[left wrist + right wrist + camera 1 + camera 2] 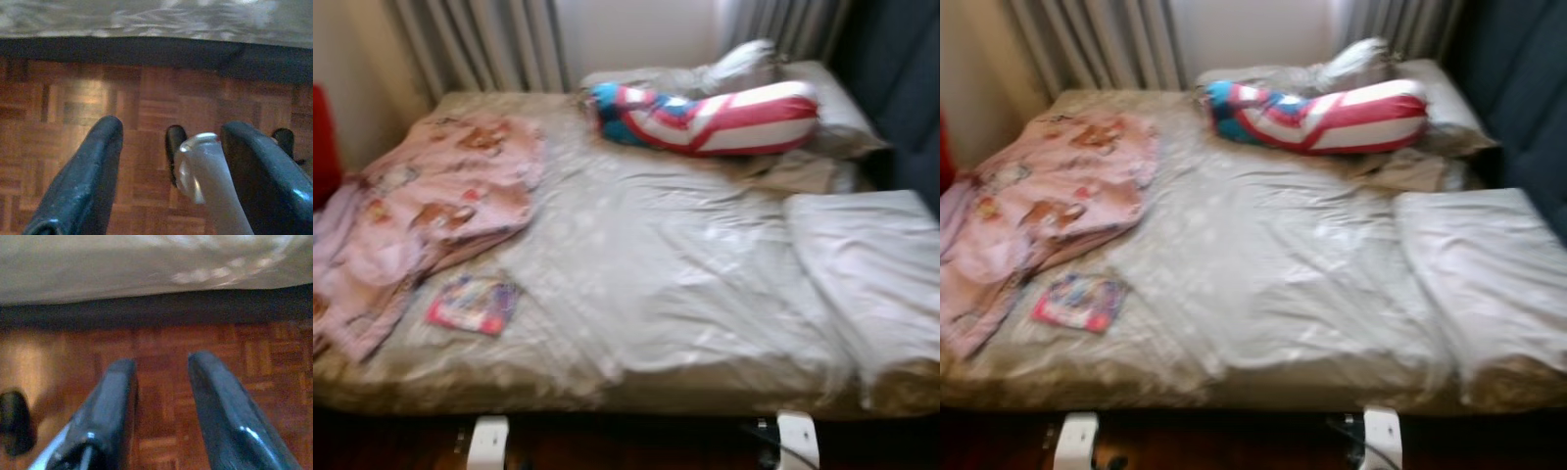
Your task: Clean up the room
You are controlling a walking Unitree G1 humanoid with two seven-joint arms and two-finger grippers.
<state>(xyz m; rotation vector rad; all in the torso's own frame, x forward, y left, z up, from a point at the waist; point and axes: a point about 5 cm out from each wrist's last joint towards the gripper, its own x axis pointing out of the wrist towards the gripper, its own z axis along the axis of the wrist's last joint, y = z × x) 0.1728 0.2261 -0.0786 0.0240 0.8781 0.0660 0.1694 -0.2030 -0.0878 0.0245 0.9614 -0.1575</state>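
Right now both arms hang low at the foot of the bed, over the wooden parquet floor (pixel 98 98). The left end effector (pixel 168 161) has its two black fingers spread apart with nothing between them, and the right end effector (pixel 161 396) is likewise parted and empty; both point down at the floor just short of the dark bed edge.

Nearest on the bed (pixel 636 294), at about 7 o'clock, lies a small colourful book (pixel 472 304), flat on the pale sheet and just beside the hem of a pink patterned blanket (pixel 431 206), which sprawls crumpled from 8 to 10 o'clock and spills over the left side. At 4 o'clock a white pillow (pixel 871 274) sits on the right edge. Farther off, at 12 to 1 o'clock, a long red, white and blue cushion (pixel 715 117) rests against more bedding by the curtains (pixel 480 39).

Likely risks: the book is thin and flat, so fingers may slide over it or snag the loose sheet instead. The blanket could drag the book along if pulled first. The cushion lies far across the mattress, probably a reach that needs leaning in. Blur also makes exact edges hard to judge.
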